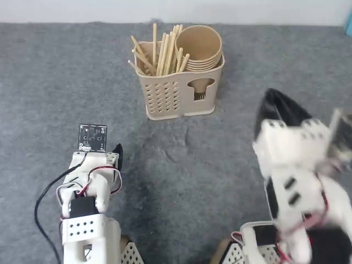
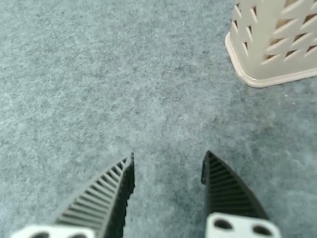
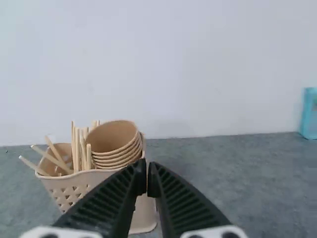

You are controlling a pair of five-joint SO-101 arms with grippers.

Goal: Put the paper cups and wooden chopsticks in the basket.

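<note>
— Nearest in the high view is the right gripper (image 1: 278,110). How does it stand?
— It is blurred there, so its fingers are hard to make out. Beyond it, the basket (image 1: 179,93) holds stacked paper cups (image 1: 199,47), mouths tilted upward, beside wooden chopsticks (image 1: 162,52) standing on end, fanned.
— And the left wrist view?
— The left gripper (image 2: 168,163) gapes wide over grey carpet (image 2: 99,74), empty. The basket is cut off.
— The right wrist view?
— Tips nearly touching, gripping nothing, facing the basket.
</note>
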